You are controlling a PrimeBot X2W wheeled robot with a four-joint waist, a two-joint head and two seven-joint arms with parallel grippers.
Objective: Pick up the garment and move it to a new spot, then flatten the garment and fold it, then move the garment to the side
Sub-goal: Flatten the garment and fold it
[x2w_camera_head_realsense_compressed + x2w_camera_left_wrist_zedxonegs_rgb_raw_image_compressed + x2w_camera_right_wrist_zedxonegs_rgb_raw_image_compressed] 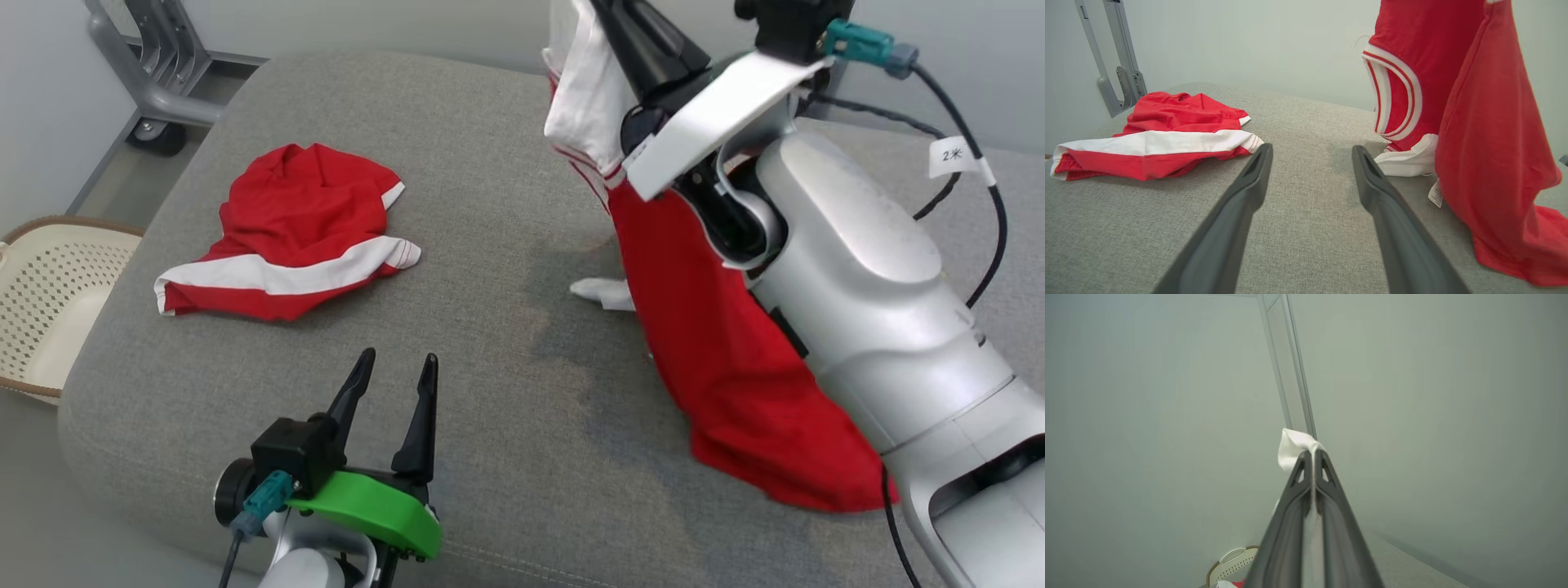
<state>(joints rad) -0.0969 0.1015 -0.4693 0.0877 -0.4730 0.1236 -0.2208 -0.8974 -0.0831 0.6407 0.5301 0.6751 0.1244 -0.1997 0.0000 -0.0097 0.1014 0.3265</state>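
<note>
At the far left edge of the head view a pale perforated basket (49,302) sits beside the grey cushion (490,204), with a grey metal frame (155,82) at the upper left; left of centre a crumpled red-and-white cloth (294,237) lies on the cushion; at lower centre-left the left gripper (398,357) hovers with its fingers apart, holding nothing, clear of both cloths; at the upper right the right gripper (1312,455) is clamped on a white edge of the garment (718,367), which hangs beside the pale forearm (865,269), partly hidden by it, its red hem trailing on the cushion at lower right.
</note>
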